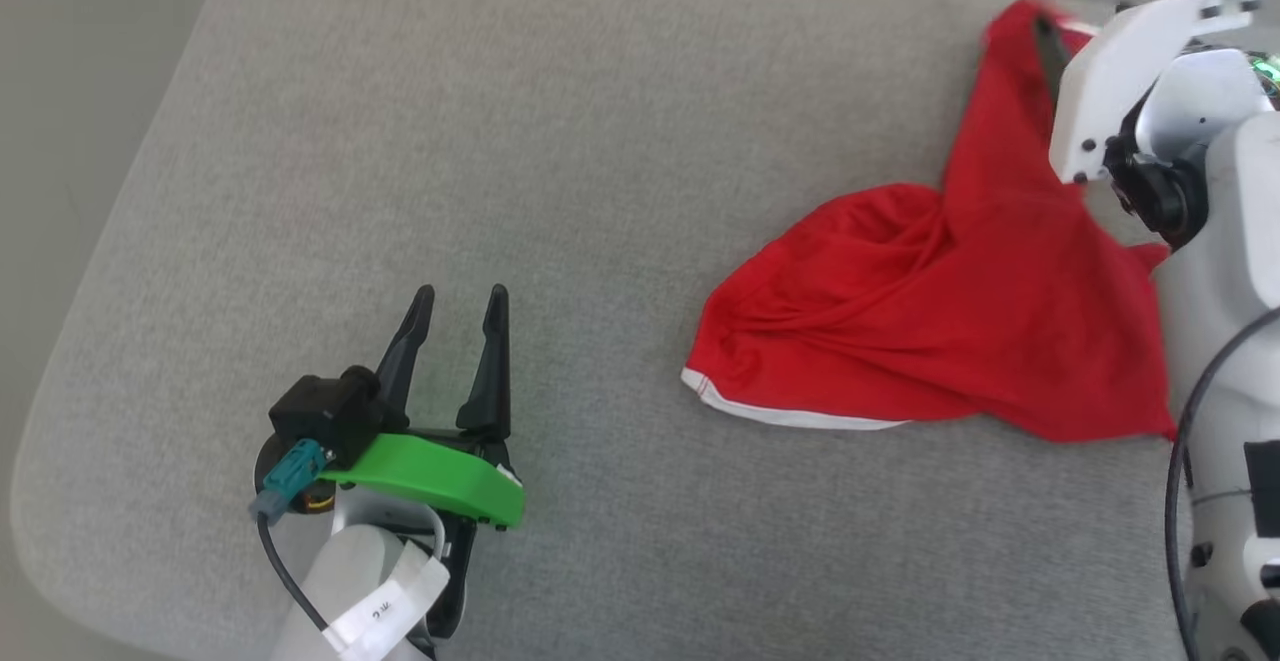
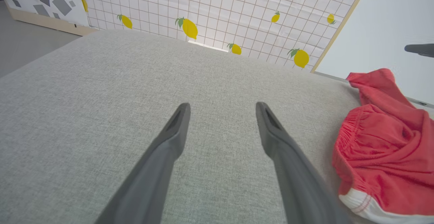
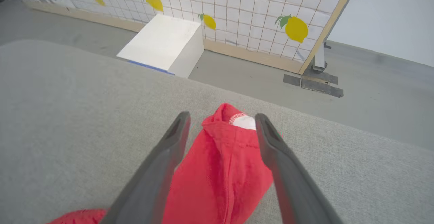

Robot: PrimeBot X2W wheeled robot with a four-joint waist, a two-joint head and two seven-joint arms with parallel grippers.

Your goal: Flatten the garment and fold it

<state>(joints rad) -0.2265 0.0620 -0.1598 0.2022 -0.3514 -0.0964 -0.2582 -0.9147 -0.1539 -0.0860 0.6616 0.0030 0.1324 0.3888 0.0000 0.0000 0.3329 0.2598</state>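
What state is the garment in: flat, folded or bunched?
Bunched: the red shorts lie creased on the grey cushion, one end tapering to a narrow peak; neither flat nor folded.

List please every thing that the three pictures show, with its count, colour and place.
garment: one, red with white hem, crumpled at the cushion's right side
cushion: one, grey, under the garment
screen: one, white grid with yellow lemons, beyond the cushion
box: one, white, on the floor before the screen
left gripper: one, dark fingers, open, over bare cushion
right gripper: one, dark fingers, open, garment fold between them
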